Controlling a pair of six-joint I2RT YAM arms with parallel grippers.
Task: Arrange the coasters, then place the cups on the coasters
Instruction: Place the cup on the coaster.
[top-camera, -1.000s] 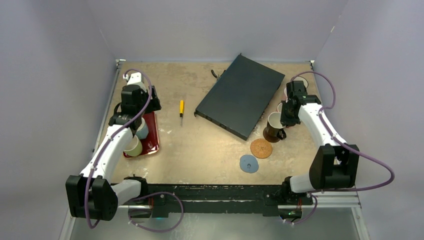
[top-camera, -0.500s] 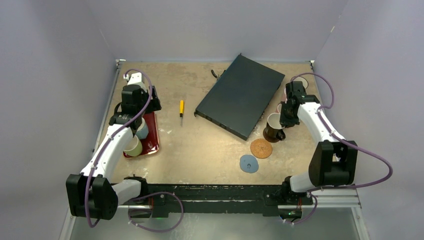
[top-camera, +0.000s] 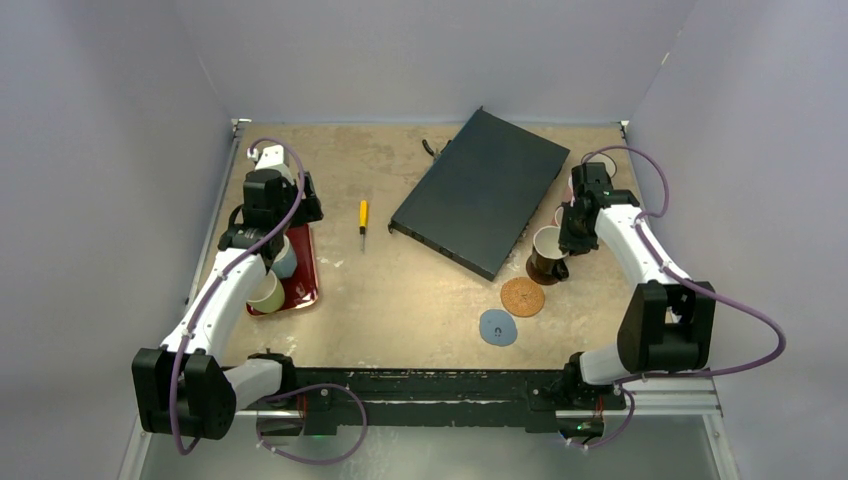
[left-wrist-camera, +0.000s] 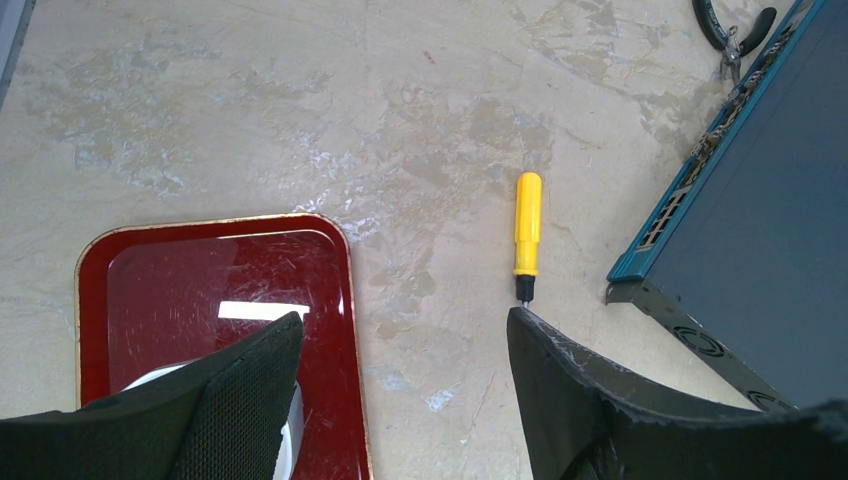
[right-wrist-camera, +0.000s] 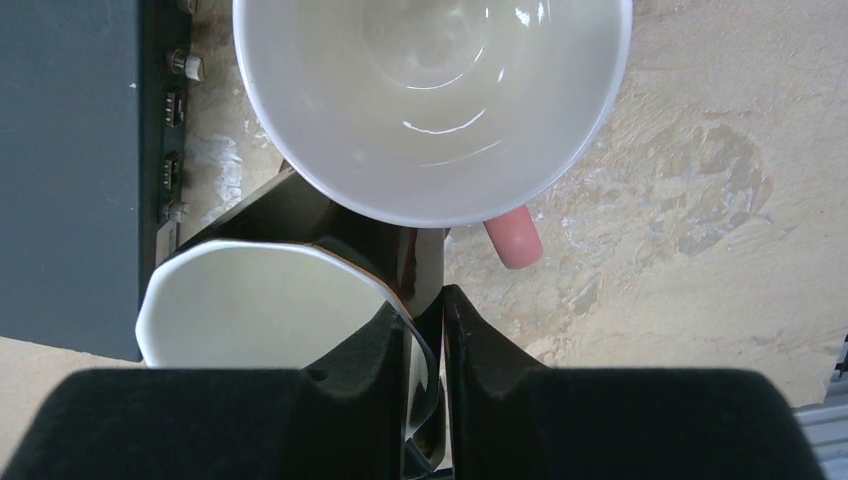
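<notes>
Filling the floor of the grey-walled booth, the bench (top-camera: 420, 300) is a tan slab, mottled and scuffed with pale patches. On its far middle lies a flat dark box (top-camera: 480, 190), rectangular and matte, set at a slant, with a row of ports along one edge. At the left sits the tray (left-wrist-camera: 200, 270) — glossy dark red, oblong with rounded corners and a thin gold rim. Two cups stand on it, partly under the left arm: the green cup (top-camera: 270, 296) nearer the front and the light blue cup (top-camera: 287, 262) behind it. The left tool (left-wrist-camera: 402, 320) hangs spread wide over the tray's right rim, with nothing between its black fingers.

On the right, by the box's near corner, the dark brown cup (right-wrist-camera: 260, 300) and the pink cup (right-wrist-camera: 430, 100) stand close together, the brown one faceted, the pink one round, both glazed and cream within. The pink one's handle points away from the box. The right tool (right-wrist-camera: 425, 305) straddles the brown cup's thin rim, fingers nearly together — whether they pinch it I cannot tell.

In front of the brown cup lie two bare discs, just beside each other: the cork coaster (top-camera: 522, 296), grainy tan, and the smooth blue-grey coaster (top-camera: 498, 327). A screwdriver (left-wrist-camera: 527, 222) with a yellow plastic handle lies between tray and box. Black-handled pliers (left-wrist-camera: 735, 25) lie at the box's far corner.
</notes>
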